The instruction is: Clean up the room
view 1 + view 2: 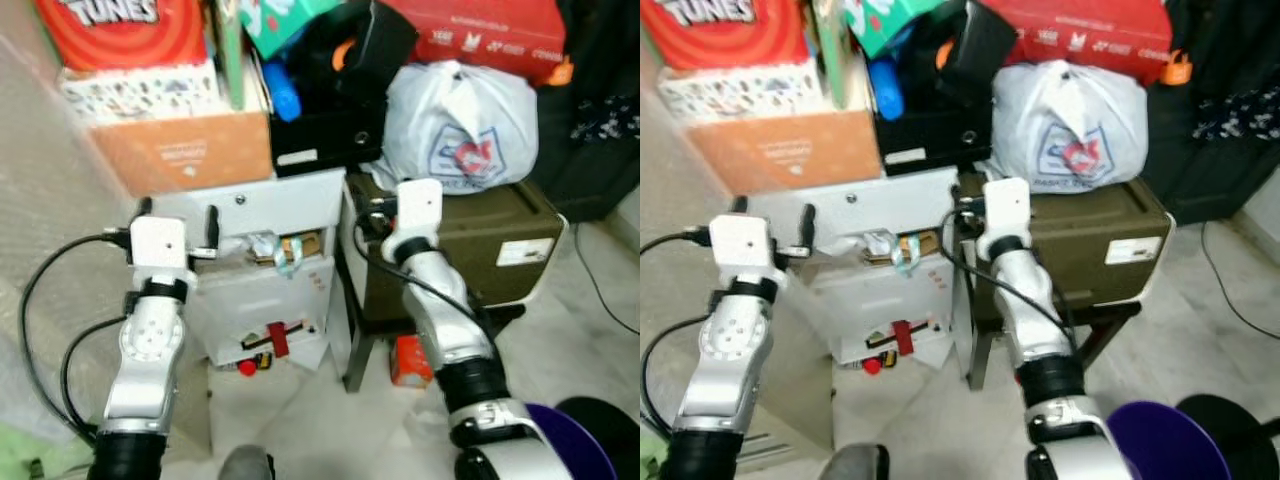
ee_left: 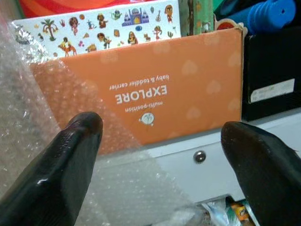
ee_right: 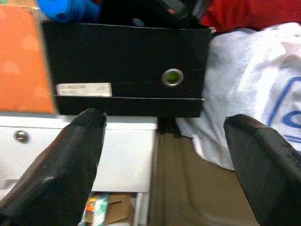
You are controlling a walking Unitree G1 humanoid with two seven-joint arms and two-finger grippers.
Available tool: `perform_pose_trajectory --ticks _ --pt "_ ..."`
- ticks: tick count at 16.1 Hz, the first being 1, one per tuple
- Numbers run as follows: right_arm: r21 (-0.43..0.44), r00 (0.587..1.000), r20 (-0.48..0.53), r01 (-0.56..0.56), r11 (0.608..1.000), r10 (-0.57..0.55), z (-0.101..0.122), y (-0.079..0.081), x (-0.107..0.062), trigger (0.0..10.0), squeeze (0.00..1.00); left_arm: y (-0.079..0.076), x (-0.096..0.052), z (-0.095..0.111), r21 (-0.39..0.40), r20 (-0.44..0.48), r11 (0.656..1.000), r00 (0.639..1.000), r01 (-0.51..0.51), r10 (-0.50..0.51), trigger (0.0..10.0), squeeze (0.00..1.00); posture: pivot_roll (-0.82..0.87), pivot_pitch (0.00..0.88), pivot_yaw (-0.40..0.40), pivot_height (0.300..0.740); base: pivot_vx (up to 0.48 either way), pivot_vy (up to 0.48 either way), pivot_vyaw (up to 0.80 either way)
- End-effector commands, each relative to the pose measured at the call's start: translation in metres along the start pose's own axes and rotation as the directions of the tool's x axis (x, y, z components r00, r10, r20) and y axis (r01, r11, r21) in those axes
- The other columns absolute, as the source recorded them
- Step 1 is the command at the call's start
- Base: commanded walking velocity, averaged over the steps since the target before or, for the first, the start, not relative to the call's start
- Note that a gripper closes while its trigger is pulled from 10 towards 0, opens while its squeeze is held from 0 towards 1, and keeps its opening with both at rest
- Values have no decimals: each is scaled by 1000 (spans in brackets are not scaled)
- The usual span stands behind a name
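- Both arms raised toward a cluttered white cabinet (image 1: 300,195).
- Left gripper (image 2: 160,155): fingers spread wide, nothing between them. It faces the orange box (image 2: 155,89) sitting on the cabinet top; bubble wrap (image 2: 33,141) lies beside it.
- Right gripper (image 3: 164,155): fingers spread wide, nothing held. It faces the black box (image 3: 127,70) on the cabinet top, just beside the orange box.
- White bag (image 1: 465,125) rests on an olive case (image 1: 470,245) right of the cabinet, touching the black box.
- Cabinet's open front holds loose clutter (image 1: 285,250); a red piece (image 1: 277,338) sits lower down.
- Small orange carton (image 1: 408,362) on the floor (image 1: 560,330) under the case.
- Red box (image 1: 120,30) tops the stack above the orange box.
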State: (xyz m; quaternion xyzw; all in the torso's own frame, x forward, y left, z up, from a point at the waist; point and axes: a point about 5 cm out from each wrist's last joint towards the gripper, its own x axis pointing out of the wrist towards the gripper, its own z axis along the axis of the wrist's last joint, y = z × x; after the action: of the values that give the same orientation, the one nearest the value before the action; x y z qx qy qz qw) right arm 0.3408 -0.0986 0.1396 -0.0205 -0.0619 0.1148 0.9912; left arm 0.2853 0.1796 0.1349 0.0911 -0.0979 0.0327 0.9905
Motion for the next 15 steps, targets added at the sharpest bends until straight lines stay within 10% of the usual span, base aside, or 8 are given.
perform_pose_trajectory --ticks 1,15 --pt "-2 1000 6 7 1000 -7 3 -3 2 10000 0 -1 1 2 4 0 1000 1000 12 -12 10000 0 69 0 -11 740 0 0 0" --pt "9 1000 1 28 1000 -28 2 -3 2 10000 0 0 2 1 16 -16 1000 1000 21 -21 10000 0 71 0 -3 740 0 -290 0"
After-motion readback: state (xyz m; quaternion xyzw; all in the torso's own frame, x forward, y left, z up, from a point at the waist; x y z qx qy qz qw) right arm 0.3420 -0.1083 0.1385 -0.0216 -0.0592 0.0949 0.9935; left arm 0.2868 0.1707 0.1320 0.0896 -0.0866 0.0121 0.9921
